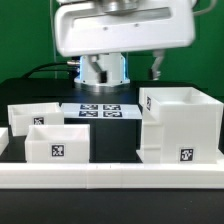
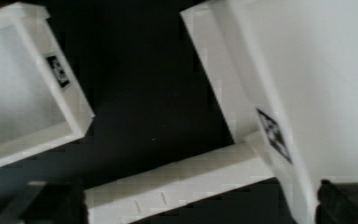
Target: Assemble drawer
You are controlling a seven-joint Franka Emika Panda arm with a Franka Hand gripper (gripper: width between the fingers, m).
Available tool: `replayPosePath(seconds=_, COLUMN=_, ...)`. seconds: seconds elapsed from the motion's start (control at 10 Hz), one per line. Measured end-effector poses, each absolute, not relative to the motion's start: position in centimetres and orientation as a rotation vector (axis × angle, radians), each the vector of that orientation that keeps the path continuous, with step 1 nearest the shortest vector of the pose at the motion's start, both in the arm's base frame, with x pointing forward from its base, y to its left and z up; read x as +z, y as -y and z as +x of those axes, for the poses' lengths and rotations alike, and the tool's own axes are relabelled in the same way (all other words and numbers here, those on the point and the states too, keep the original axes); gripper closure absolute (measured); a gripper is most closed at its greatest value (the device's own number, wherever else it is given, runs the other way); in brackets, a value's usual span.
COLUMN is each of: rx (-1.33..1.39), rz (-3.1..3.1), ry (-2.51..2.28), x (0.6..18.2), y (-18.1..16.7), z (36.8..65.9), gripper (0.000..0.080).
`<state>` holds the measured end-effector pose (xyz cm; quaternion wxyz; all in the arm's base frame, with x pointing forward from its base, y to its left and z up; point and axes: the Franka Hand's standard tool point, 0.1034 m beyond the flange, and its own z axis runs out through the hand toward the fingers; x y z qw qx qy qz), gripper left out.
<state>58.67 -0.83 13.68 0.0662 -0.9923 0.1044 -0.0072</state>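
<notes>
The white casing (image 1: 180,125) stands at the exterior view's right, with a square tag on its front. Two white open-top trays sit at the exterior view's left, one behind (image 1: 32,116) and one in front (image 1: 57,142), each with a tag. In the wrist view the casing's wall (image 2: 300,80) and one tray (image 2: 16,90) show with dark table between them. My gripper (image 2: 197,205) is open and empty, well above the parts. Its two dark fingertips (image 2: 51,202) stand far apart. In the exterior view the arm's white head (image 1: 120,30), fingers and base show.
A long white rail (image 1: 110,176) lies across the table in front of the parts and also shows in the wrist view (image 2: 176,185). The marker board (image 1: 100,110) lies flat on the black table behind the trays. The arm's base (image 1: 103,70) and cables are at the back.
</notes>
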Motion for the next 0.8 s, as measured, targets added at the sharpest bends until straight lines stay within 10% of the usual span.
replayPosePath(seconds=0.8, rx=-0.104, rz=-3.049, ry=0.121, x=11.9, y=5.1, z=57.8, gripper=0.015)
